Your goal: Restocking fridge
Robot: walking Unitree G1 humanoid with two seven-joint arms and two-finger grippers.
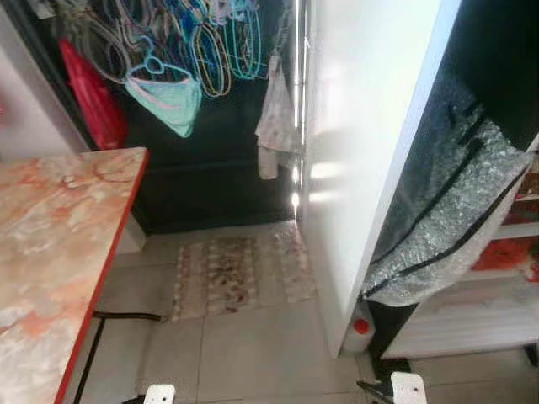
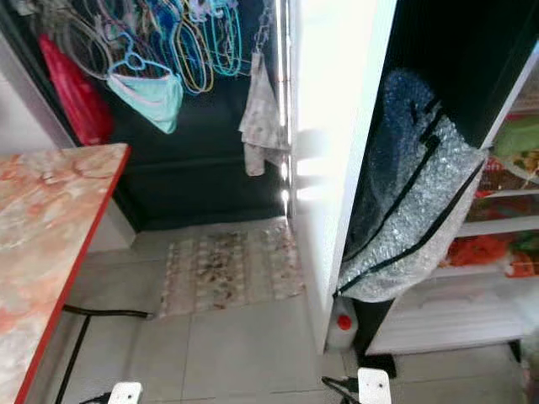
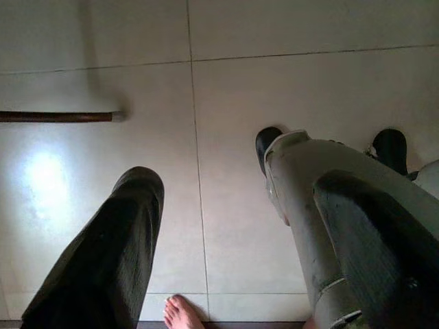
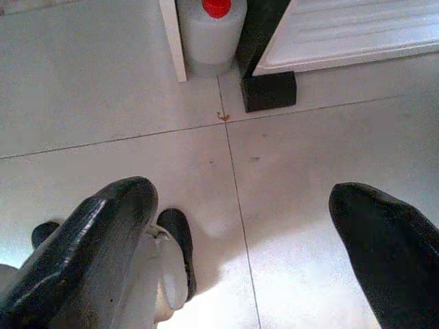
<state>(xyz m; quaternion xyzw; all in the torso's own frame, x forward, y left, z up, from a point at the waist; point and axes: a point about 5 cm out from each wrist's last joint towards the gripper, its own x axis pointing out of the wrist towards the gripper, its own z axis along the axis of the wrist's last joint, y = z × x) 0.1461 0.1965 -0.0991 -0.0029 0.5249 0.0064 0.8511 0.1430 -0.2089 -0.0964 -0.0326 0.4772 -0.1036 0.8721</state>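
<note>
Far left: a marble-patterned table point(image 1: 50, 252) with a red edge, a black leg below it. Behind, against a dark wall, a red bag point(image 1: 93, 101), a bundle of coloured hangers point(image 1: 202, 42), one carrying a mint-green garment point(image 1: 168, 99), and a pale cloth point(image 1: 274, 118) hanging beside the fridge. On the tiled floor point(image 1: 253, 353), in the middle, a patterned mat point(image 1: 240, 273). Right of centre: a white upright panel point(image 1: 362, 160), edge-on, with a silvery bubble-wrap cover point(image 1: 446, 227) draped beside it. At the panel's foot, a plastic jug with a red cap point(image 4: 212, 27). Far right: fridge shelves point(image 2: 497, 227) holding red and green packets, too blurred to identify. Hanging low over bare tiles, left gripper point(image 3: 226, 233) with fingers spread wide and holding nothing; likewise right gripper point(image 4: 240, 240), fingers parted and empty, near the jug. At the edge of the left wrist view, a person's bare foot point(image 3: 182, 314).
</note>
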